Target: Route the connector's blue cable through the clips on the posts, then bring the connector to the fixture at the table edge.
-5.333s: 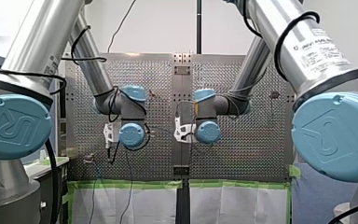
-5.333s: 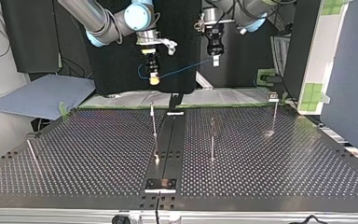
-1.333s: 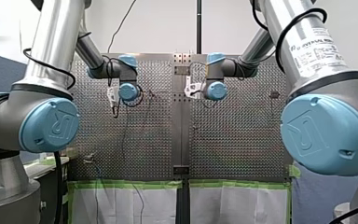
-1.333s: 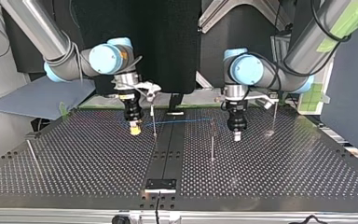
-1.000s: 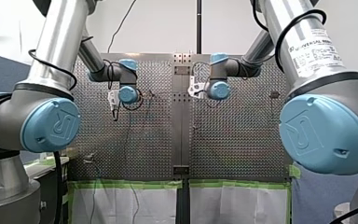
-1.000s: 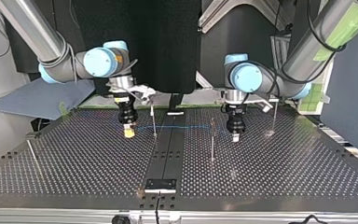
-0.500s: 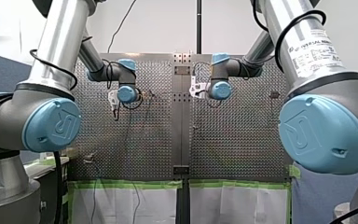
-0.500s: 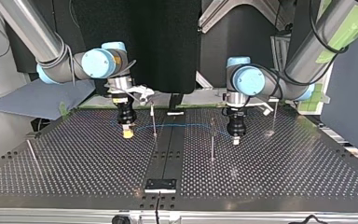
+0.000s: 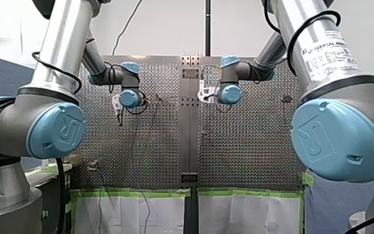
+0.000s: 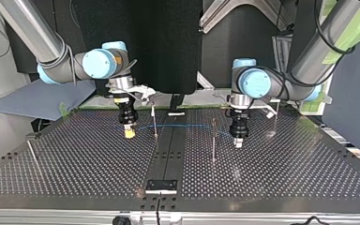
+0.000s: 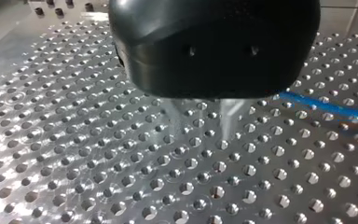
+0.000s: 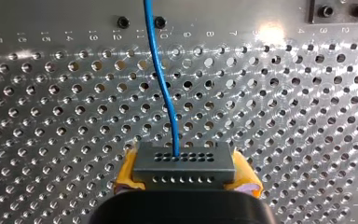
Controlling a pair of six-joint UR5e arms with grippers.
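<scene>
- The right wrist view shows my right gripper (image 12: 185, 176) with its jaws clamped on the grey connector (image 12: 184, 163), yellow pads (image 12: 127, 179) at either side. The blue cable (image 12: 161, 74) leaves the connector's face and runs ahead of the jaws over the table (image 12: 284, 116).
- Only the top view shows the cable's whole run. It goes from those jaws past two thin posts (image 10: 154, 121) to my left gripper (image 10: 238, 142); whether it sits in a clip cannot be told.
- The left wrist view shows the cable only beside its gripper, vanishing behind the black body. I cannot tell whether those jaws are apart or together.
- The fixture (image 10: 161, 186) lies well apart from both jaws.
- In the front view the wrists hide both jaws.
</scene>
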